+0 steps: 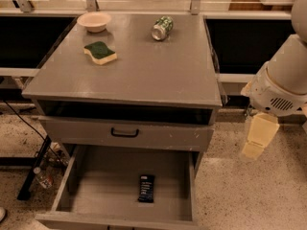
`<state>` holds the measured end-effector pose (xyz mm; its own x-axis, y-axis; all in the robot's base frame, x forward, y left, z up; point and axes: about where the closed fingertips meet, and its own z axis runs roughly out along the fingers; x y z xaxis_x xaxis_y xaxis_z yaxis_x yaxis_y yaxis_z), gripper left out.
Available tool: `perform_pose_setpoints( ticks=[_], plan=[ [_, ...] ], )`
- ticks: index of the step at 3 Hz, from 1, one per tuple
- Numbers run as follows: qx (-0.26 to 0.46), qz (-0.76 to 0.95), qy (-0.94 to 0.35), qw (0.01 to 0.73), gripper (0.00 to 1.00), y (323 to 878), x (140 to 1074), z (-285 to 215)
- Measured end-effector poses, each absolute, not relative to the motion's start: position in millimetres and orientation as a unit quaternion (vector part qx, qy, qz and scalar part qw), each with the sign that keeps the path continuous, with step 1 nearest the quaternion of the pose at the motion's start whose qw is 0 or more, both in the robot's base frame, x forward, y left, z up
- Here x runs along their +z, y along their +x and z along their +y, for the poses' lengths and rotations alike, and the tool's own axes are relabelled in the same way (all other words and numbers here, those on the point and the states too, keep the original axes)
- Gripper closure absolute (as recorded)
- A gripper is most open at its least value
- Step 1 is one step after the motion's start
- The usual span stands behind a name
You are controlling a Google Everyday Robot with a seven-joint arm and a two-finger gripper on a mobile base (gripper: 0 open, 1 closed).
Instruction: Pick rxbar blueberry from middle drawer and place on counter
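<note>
The rxbar blueberry (pixel 147 188), a dark flat bar with pale lettering, lies on the floor of the open middle drawer (pixel 96 186), right of centre and near the front. The counter (pixel 144 71) is the grey cabinet top above it. My gripper (pixel 253 147) hangs from the white arm (pixel 283 80) at the right, beside the cabinet, over the speckled floor. It is well to the right of the drawer, above the bar's level, and holds nothing that I can see.
On the counter are a green-topped yellow sponge (pixel 100 52), a pale bowl (pixel 94 21) and a can on its side (pixel 162 28). A shut drawer front with a black handle (pixel 124 132) sits above the open drawer. Cables and a bottle (pixel 41 176) lie at the left.
</note>
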<state>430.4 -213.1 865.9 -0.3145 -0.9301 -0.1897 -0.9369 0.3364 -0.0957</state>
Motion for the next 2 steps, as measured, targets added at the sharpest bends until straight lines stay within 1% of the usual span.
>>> perform_pose_setpoints(
  ticks=[1,2],
  plan=[
    [0.005,0.829,-0.550,0.097,0.00,438,857,-215],
    [-0.033,0.863,-0.498,0.081,0.00,444,841,-223]
  ],
)
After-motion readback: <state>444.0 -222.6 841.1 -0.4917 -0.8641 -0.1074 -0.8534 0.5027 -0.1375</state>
